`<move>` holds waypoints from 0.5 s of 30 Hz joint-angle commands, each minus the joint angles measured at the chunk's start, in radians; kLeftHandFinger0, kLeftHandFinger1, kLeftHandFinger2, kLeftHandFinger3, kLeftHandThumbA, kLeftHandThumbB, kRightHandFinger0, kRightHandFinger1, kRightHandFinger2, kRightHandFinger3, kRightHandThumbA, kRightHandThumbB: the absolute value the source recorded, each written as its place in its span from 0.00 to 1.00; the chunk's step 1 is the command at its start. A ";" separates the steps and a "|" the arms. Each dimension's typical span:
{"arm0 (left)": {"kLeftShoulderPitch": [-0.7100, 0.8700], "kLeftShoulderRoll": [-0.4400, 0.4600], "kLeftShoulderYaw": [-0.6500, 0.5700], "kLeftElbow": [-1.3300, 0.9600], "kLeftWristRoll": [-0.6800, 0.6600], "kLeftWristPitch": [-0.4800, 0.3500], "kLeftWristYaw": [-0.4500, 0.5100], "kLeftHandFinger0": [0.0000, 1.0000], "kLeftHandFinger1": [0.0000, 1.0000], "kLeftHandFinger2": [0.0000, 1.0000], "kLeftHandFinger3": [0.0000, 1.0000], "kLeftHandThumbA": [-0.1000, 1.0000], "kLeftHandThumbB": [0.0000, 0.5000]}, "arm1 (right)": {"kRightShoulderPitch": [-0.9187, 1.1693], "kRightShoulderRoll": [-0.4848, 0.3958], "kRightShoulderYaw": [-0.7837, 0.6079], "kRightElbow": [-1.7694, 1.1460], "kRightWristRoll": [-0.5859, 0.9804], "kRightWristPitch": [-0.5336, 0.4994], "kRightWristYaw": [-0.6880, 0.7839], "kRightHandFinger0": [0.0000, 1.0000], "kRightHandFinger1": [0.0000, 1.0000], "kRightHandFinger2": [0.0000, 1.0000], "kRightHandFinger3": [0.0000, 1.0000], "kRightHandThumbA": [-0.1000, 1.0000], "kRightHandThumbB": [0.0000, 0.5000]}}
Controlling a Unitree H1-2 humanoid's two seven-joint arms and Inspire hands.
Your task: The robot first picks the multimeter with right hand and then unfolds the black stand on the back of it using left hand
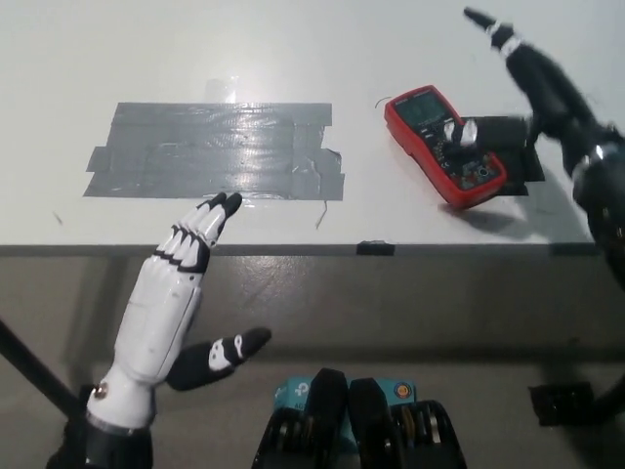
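Note:
A red multimeter [439,144] with a dark face and dial lies flat on the white table [293,59] at the right, its far end angled to the upper left. My black right hand [532,93] hovers over its right side, open with fingers spread; one black fingertip with a white band reaches over the dial. My white left hand [171,293] is raised at the lower left, open and flat, with its fingertips over the table's front edge. The multimeter's back is hidden.
A patch of grey tape strips [215,151] covers the table's left middle. A black tape patch [513,147] lies under the multimeter's right side. A small black mark [376,247] sits on the table's front edge. Floor shows below.

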 commanded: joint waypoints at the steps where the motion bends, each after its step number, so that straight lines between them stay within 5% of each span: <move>1: -0.169 0.002 0.097 0.125 -0.341 0.152 -0.094 1.00 1.00 1.00 1.00 1.00 0.19 | 0.112 -0.087 -0.313 -0.805 -0.024 0.018 -0.032 1.00 1.00 1.00 1.00 0.88 0.52; 10: -0.121 -0.002 0.095 0.134 -0.328 0.156 -0.109 1.00 1.00 1.00 1.00 1.00 0.18 | 0.301 0.058 -0.305 -0.779 -0.030 -0.025 -0.075 1.00 1.00 1.00 1.00 0.85 0.49; 15: -0.044 -0.007 0.093 0.119 -0.344 0.165 -0.120 1.00 1.00 1.00 1.00 1.00 0.19 | 0.427 0.226 -0.300 -0.474 -0.007 -0.215 -0.131 1.00 1.00 1.00 1.00 0.73 0.39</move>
